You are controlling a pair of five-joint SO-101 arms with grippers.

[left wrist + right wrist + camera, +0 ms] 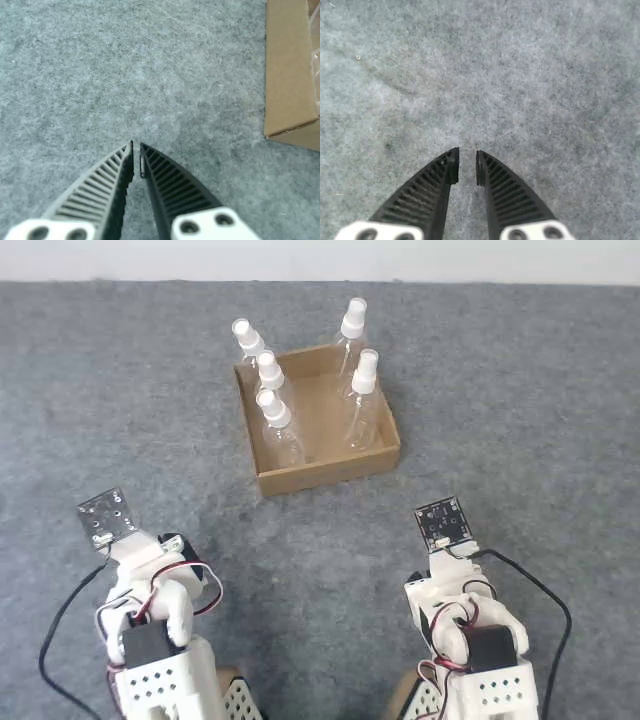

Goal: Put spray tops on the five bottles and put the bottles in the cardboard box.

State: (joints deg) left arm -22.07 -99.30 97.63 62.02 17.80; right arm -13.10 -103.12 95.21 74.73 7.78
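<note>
Several clear bottles with white spray tops stand upright inside the cardboard box (330, 472) at the middle back of the table, three along one side (270, 405) and two along the other (362, 415). A corner of the box (290, 75) appears in the left wrist view. My left gripper (136, 145) hangs shut over bare grey carpet with nothing in it, short of the box. My right gripper (467, 155) is also over bare carpet, shut to a narrow slit and holding nothing. Both arms (150, 590) (460, 610) sit folded back at the near edge.
Grey carpet covers the whole table (500, 440). Open room lies between the arms and the box and on both sides of it. A black cable (545, 590) loops beside the right arm's base.
</note>
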